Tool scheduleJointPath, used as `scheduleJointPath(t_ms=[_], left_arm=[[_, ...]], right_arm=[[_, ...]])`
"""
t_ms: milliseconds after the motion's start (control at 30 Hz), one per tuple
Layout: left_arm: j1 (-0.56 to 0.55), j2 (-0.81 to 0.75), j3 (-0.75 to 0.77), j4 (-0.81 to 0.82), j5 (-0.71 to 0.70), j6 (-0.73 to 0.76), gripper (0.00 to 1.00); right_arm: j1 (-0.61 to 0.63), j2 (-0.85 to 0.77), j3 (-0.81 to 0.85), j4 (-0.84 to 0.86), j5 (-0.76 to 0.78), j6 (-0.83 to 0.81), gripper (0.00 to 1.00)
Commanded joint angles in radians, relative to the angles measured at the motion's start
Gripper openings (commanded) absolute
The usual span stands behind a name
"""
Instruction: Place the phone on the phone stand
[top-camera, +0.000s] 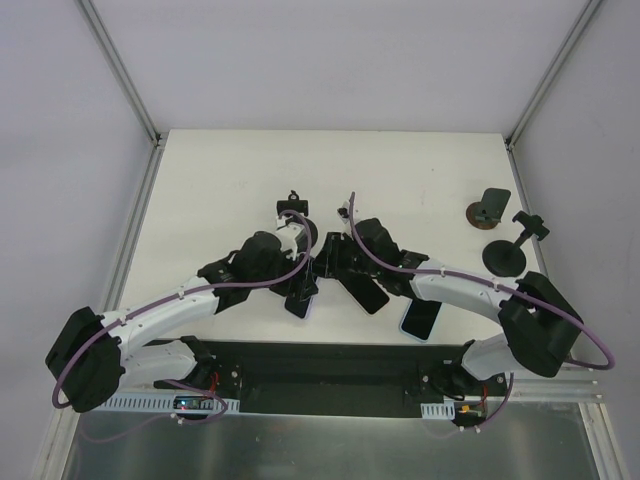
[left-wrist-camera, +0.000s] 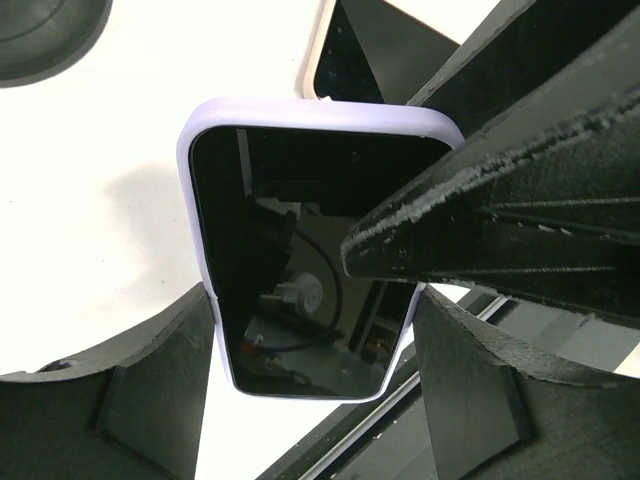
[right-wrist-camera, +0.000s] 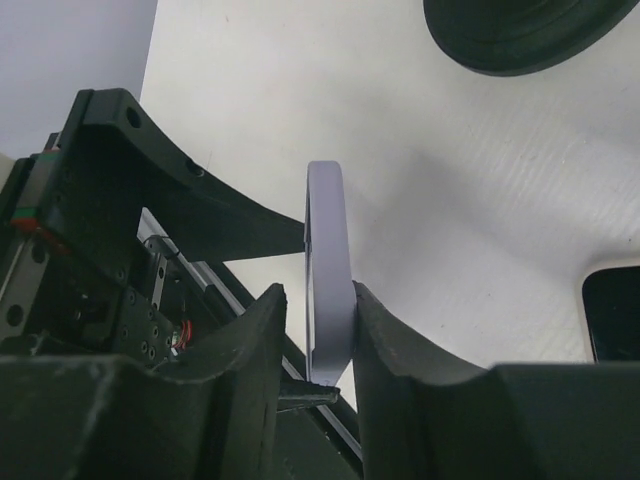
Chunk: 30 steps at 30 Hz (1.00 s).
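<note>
Over the near middle of the table (top-camera: 400, 170), the left gripper (left-wrist-camera: 315, 300) grasps the lilac-cased phone (left-wrist-camera: 270, 200) by its long edges and holds it on edge. The right gripper (right-wrist-camera: 320, 310) brackets the phone's front and back with one finger touching, but I cannot tell whether it truly clamps. Just beyond sits the round base of a phone stand (right-wrist-camera: 520, 35).

The phone (left-wrist-camera: 300, 250) sat between the left gripper's (left-wrist-camera: 315, 300) fingers (left-wrist-camera: 120, 400). A second phone (top-camera: 368, 291) and a third phone (top-camera: 421, 318) lay right of it (both flat). The near stand (top-camera: 293, 212) stood behind it; the side stand (top-camera: 490, 208) and the tall stand (top-camera: 515, 248) stood far right.
</note>
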Motion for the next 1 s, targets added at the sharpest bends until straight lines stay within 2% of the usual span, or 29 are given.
scheduleJointPath(t_ms=[0,133,200,267,300,400,433,533,600,667,833,867,900,967], left_arm=[[-0.012,-0.014,0.062,0.081,0.021,0.040,0.00],[-0.012,-0.011,0.105,0.029,0.044,0.027,0.00],[-0.013,-0.020,0.112,0.015,0.077,0.029,0.03],[-0.010,-0.039,0.109,0.000,0.102,0.024,0.21],[-0.005,-0.066,0.105,-0.005,0.103,0.020,0.40],[0.040,-0.129,0.076,-0.038,0.143,-0.039,0.55],[0.066,-0.144,0.060,-0.046,0.169,-0.069,0.65],[0.149,-0.210,0.024,-0.043,0.341,-0.094,0.81],[0.182,-0.262,0.016,-0.037,0.405,-0.079,0.83],[0.220,-0.292,0.011,-0.038,0.494,-0.060,0.86],[0.271,-0.316,0.046,-0.040,0.620,-0.033,0.83],[0.287,-0.310,0.054,-0.040,0.658,-0.028,0.81],[0.295,-0.301,0.062,-0.042,0.672,-0.022,0.69],[0.320,-0.290,0.086,-0.040,0.712,-0.002,0.60]], right_arm=[[0.006,0.015,0.005,0.133,-0.033,0.009,0.30],[0.006,-0.007,0.002,0.154,-0.061,-0.076,0.01],[0.005,-0.049,-0.003,0.137,-0.055,-0.151,0.01],[0.005,-0.075,-0.011,0.108,-0.038,-0.190,0.01],[0.006,-0.101,-0.012,0.102,-0.032,-0.208,0.01],[-0.006,-0.132,-0.014,0.045,0.013,-0.221,0.01],[-0.009,-0.152,-0.021,0.041,0.014,-0.222,0.01],[-0.044,-0.170,-0.029,0.044,-0.056,-0.244,0.01],[-0.085,-0.167,-0.014,0.044,-0.126,-0.273,0.01],[-0.110,-0.155,0.011,0.036,-0.286,-0.334,0.01],[-0.129,-0.204,0.080,-0.045,-0.499,-0.504,0.01],[-0.127,-0.227,0.089,-0.089,-0.515,-0.577,0.01],[-0.129,-0.239,0.098,-0.107,-0.533,-0.601,0.01],[-0.132,-0.254,0.126,-0.165,-0.590,-0.647,0.01]])
